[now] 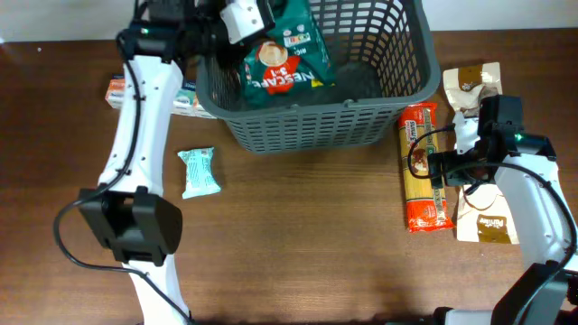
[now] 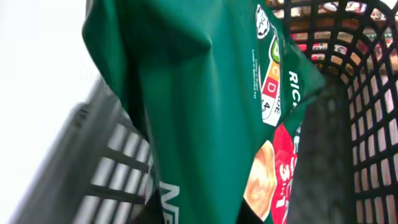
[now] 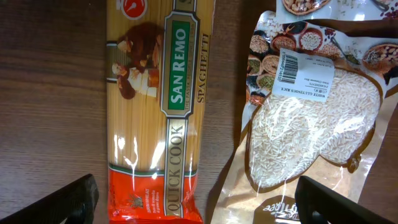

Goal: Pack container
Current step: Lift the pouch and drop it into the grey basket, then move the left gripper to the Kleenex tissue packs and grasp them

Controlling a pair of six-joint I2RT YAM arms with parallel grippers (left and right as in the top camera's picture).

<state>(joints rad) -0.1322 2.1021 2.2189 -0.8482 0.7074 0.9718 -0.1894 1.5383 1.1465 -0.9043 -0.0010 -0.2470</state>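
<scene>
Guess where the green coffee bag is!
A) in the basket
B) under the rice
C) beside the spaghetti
A: the overhead view shows the green bag inside the walls of the basket, not out on the table.

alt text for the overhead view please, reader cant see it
The left gripper holds a green Nescafe packet partly inside the dark grey basket. The right gripper hovers above a spaghetti packet and a rice bag right of the basket; a teal packet lies left of it.
</scene>
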